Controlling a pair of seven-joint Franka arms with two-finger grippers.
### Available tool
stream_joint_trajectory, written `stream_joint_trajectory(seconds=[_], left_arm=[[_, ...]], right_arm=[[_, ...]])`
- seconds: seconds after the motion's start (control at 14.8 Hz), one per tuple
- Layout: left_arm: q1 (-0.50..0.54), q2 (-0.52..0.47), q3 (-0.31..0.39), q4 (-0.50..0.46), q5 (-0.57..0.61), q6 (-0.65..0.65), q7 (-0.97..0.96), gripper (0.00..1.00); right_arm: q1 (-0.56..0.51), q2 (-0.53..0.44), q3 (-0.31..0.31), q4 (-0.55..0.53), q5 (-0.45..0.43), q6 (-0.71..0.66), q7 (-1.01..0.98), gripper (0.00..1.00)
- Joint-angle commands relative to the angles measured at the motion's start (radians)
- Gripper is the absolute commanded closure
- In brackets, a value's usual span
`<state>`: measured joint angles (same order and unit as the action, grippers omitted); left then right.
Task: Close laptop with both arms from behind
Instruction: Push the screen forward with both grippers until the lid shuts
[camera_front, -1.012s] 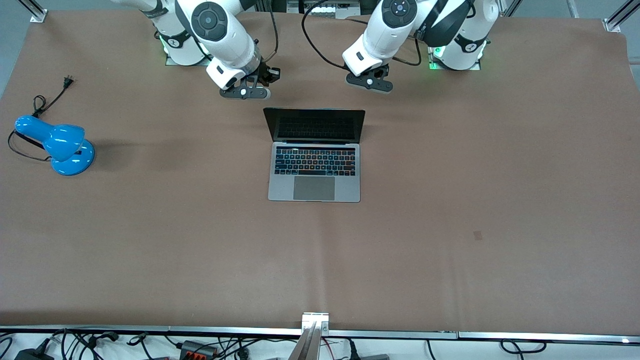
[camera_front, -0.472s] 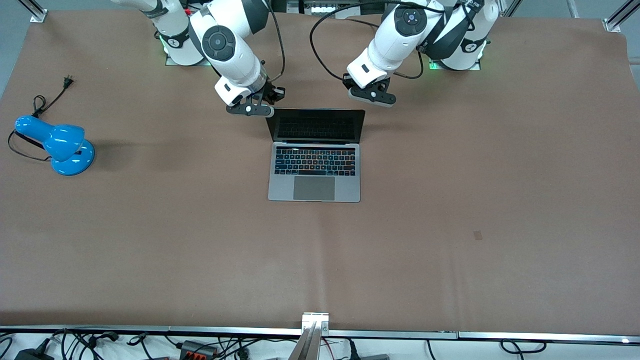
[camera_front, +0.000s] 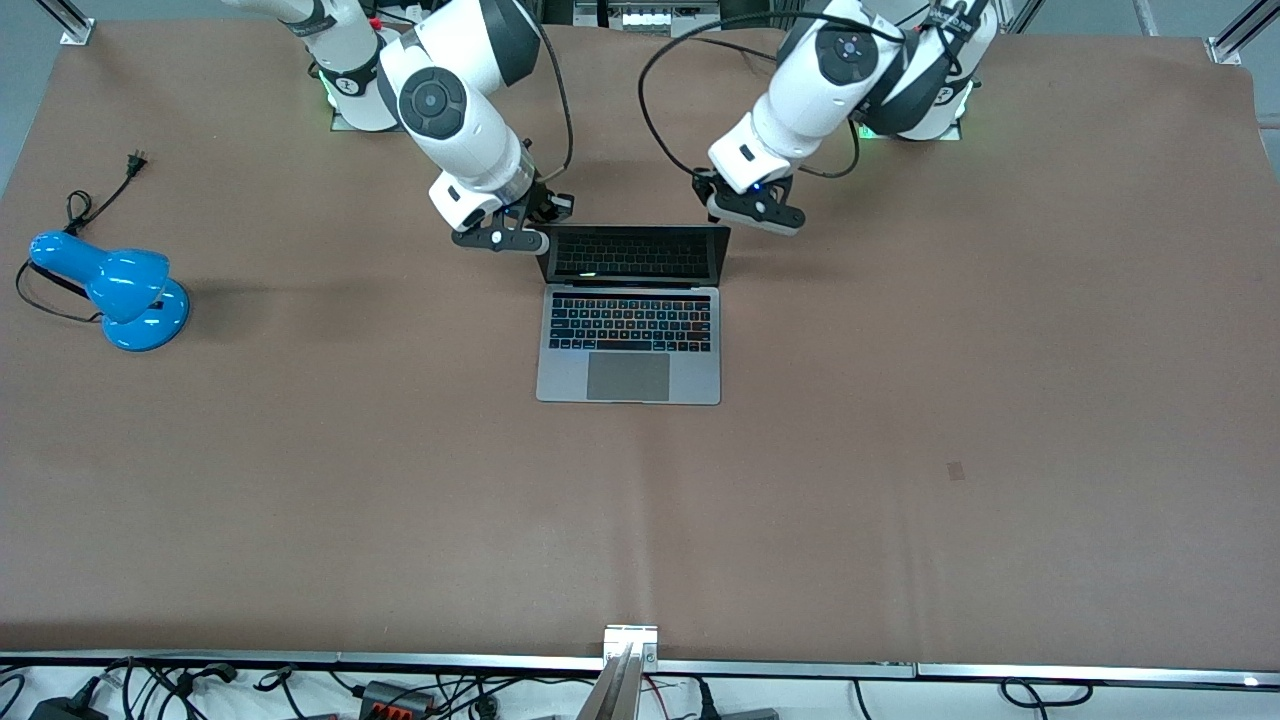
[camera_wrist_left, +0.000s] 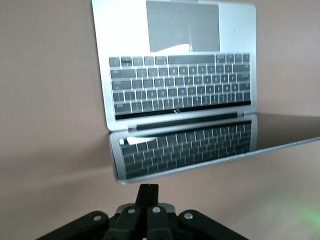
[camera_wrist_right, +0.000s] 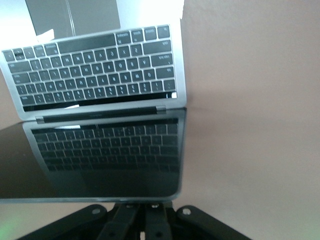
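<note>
The laptop stands open in the middle of the table, its dark screen facing the front camera. My right gripper is at the lid's top corner toward the right arm's end. In the right wrist view the lid's top edge covers its fingertips, and the finger mounts sit together. My left gripper is at the lid's other top corner. In the left wrist view its fingers are shut, empty, just off the lid's edge. The keyboard shows past the lid.
A blue desk lamp with a black cord stands near the right arm's end of the table. The brown table cover is bare around the laptop.
Both grippers have come down from near the arm bases to the lid's top corners. The lid's top edge has tipped slightly toward the keyboard.
</note>
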<state>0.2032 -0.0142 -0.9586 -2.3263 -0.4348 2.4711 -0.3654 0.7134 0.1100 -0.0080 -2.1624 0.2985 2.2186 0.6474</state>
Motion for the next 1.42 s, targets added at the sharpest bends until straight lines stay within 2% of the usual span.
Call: stream_joint_trajectory(seconds=[0.0,0.34,0.67,0.94,1.08,1.21,1.35], left_arm=[[0.016,0.034,-0.006,0.001,-0.015,0.055,0.046,0.99],[0.070,0.092,-0.005,0.005,-0.015,0.127,0.155,0.99],[0.073,0.238,0.006,0.010,-0.012,0.287,0.160,0.99],[0.061,0.400,0.058,0.041,0.019,0.443,0.269,0.99],[0.058,0.488,0.069,0.088,0.021,0.511,0.312,0.99],[0.044,0.539,0.095,0.126,0.024,0.523,0.335,0.99],[-0.010,0.545,0.145,0.151,0.024,0.523,0.335,0.99]], right_arm=[[-0.018,0.075,0.000,0.084,0.013,-0.004,-0.026,1.00],[-0.075,0.132,0.000,0.150,0.013,-0.005,-0.078,1.00],[-0.137,0.200,0.002,0.225,0.013,-0.008,-0.123,1.00],[-0.147,0.250,0.002,0.274,0.013,-0.002,-0.123,1.00],[-0.155,0.289,0.000,0.314,0.013,-0.002,-0.123,1.00],[-0.166,0.322,0.000,0.349,0.010,-0.002,-0.123,1.00],[-0.180,0.339,0.000,0.365,0.005,-0.002,-0.136,1.00]])
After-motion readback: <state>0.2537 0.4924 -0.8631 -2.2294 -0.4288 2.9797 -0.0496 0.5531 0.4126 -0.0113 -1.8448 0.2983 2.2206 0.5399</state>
